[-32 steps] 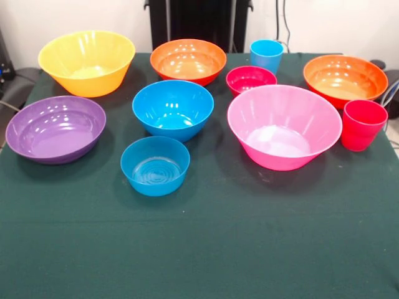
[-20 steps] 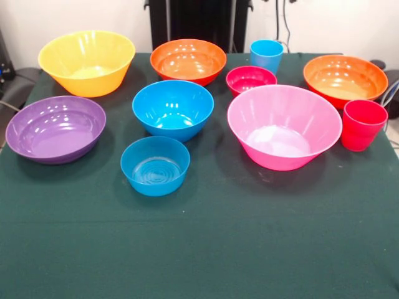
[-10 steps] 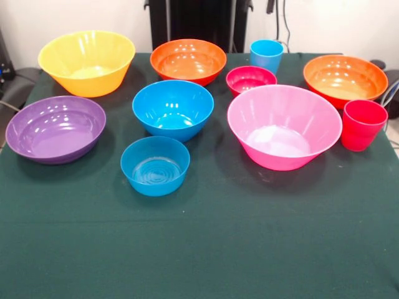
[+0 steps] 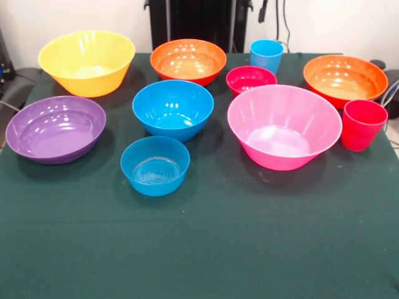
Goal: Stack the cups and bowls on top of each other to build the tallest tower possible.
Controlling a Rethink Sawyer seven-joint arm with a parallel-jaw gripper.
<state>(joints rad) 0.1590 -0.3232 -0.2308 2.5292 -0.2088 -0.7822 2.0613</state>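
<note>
At the top edge we see only a dark tip of the gripper [image 4: 263,10]; we cannot tell its state. Below it stands the light blue cup [image 4: 267,55]; the red cup [image 4: 362,124] sits far right. All bowls sit singly, the pink bowl [image 4: 284,126] right of centre.

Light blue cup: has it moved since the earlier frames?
No. The light blue cup stands in the same spot just behind the small magenta-red bowl, with the same gap between them in every front view.
</note>
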